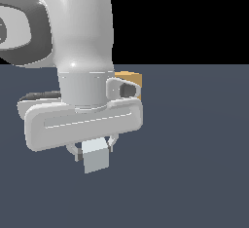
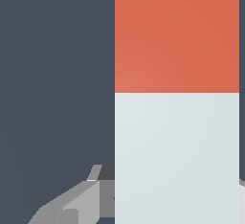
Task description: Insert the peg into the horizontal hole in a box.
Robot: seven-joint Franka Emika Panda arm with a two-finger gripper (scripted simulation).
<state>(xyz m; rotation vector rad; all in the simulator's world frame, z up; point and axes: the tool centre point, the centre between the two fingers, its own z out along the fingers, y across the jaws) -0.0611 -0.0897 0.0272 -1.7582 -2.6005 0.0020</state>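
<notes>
My gripper is shut on the peg, whose pale grey-white end sticks out below the hand in the exterior view. In the wrist view the peg fills much of the frame, white near the fingers and orange-red at the far end. The tan-orange box shows only as a corner behind the hand, at its upper right in the exterior view. The hole is hidden by the arm.
The dark grey-blue floor spreads all around. The white arm fills the upper part of the exterior view's left and covers most of the box.
</notes>
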